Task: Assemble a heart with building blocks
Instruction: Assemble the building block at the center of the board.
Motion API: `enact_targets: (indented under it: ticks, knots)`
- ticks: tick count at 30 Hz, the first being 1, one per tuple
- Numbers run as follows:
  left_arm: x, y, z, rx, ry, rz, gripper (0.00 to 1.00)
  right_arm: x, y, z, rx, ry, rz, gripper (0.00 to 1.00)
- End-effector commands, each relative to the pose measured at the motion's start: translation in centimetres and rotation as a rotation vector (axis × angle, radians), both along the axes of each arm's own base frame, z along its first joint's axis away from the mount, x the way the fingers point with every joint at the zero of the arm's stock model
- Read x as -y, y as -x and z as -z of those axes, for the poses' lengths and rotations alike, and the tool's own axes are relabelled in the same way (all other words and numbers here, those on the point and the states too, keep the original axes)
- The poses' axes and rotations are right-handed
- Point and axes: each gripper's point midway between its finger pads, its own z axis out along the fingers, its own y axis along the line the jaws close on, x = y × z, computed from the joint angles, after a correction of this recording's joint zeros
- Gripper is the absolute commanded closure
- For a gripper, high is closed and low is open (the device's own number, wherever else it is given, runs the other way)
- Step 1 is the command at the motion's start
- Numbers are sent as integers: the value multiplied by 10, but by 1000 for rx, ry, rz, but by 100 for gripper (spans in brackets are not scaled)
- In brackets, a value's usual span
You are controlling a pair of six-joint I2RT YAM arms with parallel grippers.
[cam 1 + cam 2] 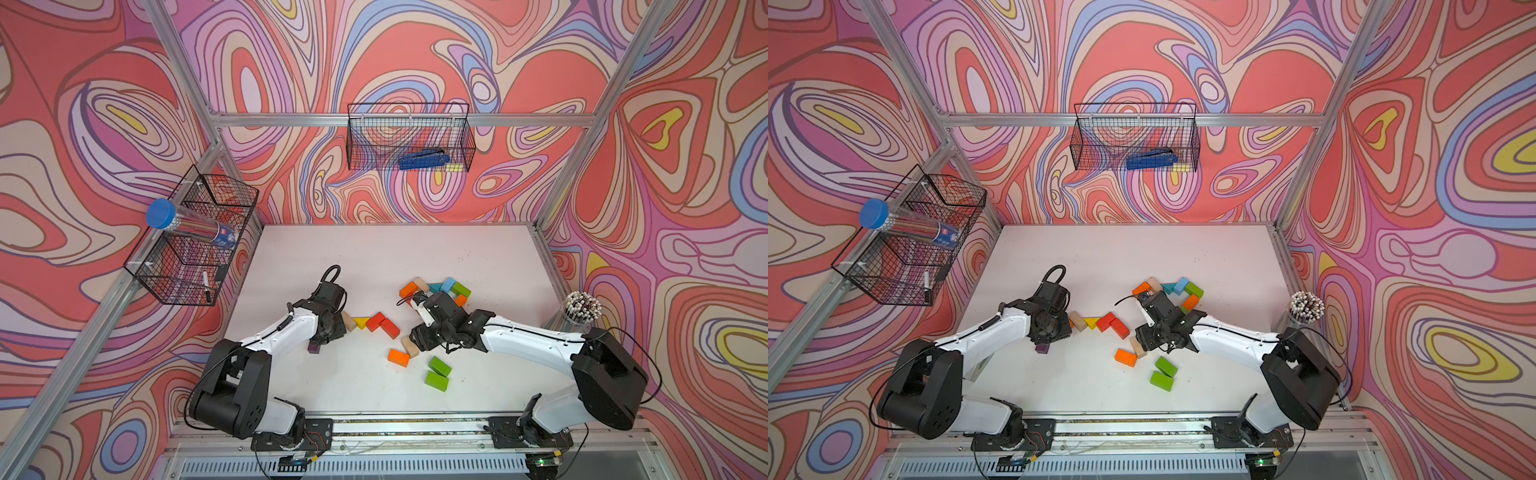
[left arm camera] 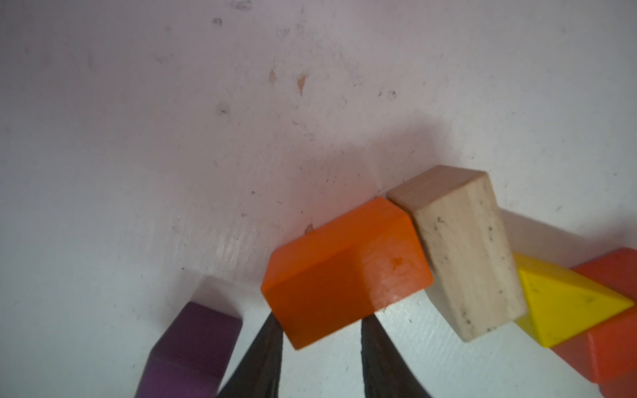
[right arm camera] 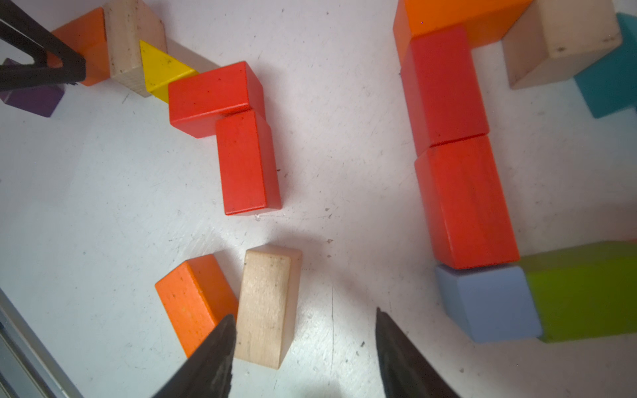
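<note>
- Touching the near edge of the orange brick (image 2: 344,268) with both dark fingertips, the left gripper (image 2: 319,317) stood partly spread. Whether it clamped the brick or only met it could not be told.
- The orange brick lay on the white table (image 1: 374,257), one end against a plain wood brick (image 2: 465,255), which in turn touched the yellow wedge (image 2: 565,306), the reference point for this legend.
- A purple cube (image 2: 196,341) sat just beside the left gripper, farther from the wedge than the orange brick.
- Two red bricks (image 1: 376,320) formed an L against the wedge's right side.
- The right gripper (image 3: 305,315) hung unclenched and empty over bare table, right of the wedge and beyond the red bricks. One finger overlapped a second orange brick (image 3: 193,299) and a second wood brick (image 3: 265,303).
- Two green bricks (image 1: 438,372) lay nearer the arms' bases than the wedge.
- A partial loop of bricks (image 1: 461,289) lay well to the wedge's right and farther back.
</note>
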Motion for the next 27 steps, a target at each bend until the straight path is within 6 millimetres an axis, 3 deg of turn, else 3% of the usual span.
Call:
enact_targets:
  ticks: [1, 10, 15, 22, 27]
  knots:
    - [0, -9, -5, 20, -1, -3, 60, 2, -4, -5, 18, 4, 3, 35]
    - [1, -7, -6, 19, 8, -5, 60, 2, -2, -9, 10, -11, 12, 35]
    - [-1, 1, -13, 12, 15, -11, 60, 12, 6, -12, -5, -4, 41, 35]
    - [6, 18, -38, 58, 89, 34, 57, 31, 24, -9, -70, 5, 109, 35]
    - [23, 23, -69, 120, 181, 150, 53, 25, 22, -12, -86, -22, 145, 36]
